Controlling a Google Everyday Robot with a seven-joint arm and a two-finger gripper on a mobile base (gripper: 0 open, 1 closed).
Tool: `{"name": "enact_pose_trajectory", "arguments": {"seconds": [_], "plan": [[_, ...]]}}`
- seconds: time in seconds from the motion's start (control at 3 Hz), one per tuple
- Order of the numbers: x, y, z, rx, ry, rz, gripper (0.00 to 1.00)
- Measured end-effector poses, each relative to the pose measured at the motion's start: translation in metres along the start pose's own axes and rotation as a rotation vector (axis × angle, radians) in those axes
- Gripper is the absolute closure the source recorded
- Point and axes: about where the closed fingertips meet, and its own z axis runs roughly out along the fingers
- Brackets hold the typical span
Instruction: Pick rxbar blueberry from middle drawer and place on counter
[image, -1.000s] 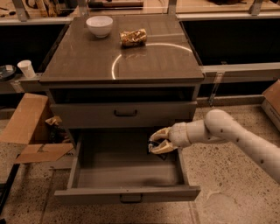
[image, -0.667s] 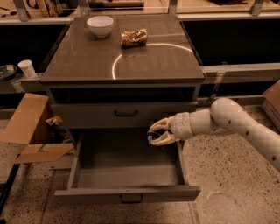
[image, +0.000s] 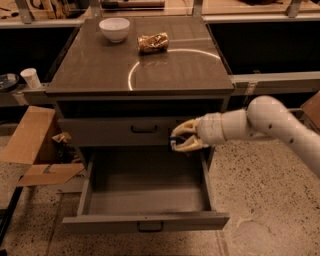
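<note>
The middle drawer (image: 150, 221) is pulled open and its floor is bare. My gripper (image: 176, 139) is above the drawer's right rear part, level with the face of the closed drawer above. Its pale fingers (image: 189, 145) are shut on the rxbar blueberry (image: 173, 144), of which only a small dark end shows at the fingertips. The counter (image: 100, 67), glossy grey-brown with a pale ring of glare, is above and behind the gripper.
A white bowl (image: 114, 28) and a crinkly golden-brown snack packet (image: 152, 42) sit at the counter's back. The closed upper drawer (image: 115, 131) has a dark handle. A cardboard box (image: 31, 145) lies on the floor to the left, and a paper cup (image: 31, 77) stands on a side ledge.
My gripper has risen out of the open drawer, from its right rear part up to the level of the upper drawer's face, keeping its fingers shut.
</note>
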Motion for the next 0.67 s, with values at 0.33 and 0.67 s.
{"name": "enact_pose_trajectory", "arguments": {"seconds": [0.33,0.67], "plan": [[-0.038,-0.041,-0.034,0.055,0.033,-0.102,1.0],[-0.064,-0.1,-0.075,0.138,0.063,-0.155,1.0]]}}
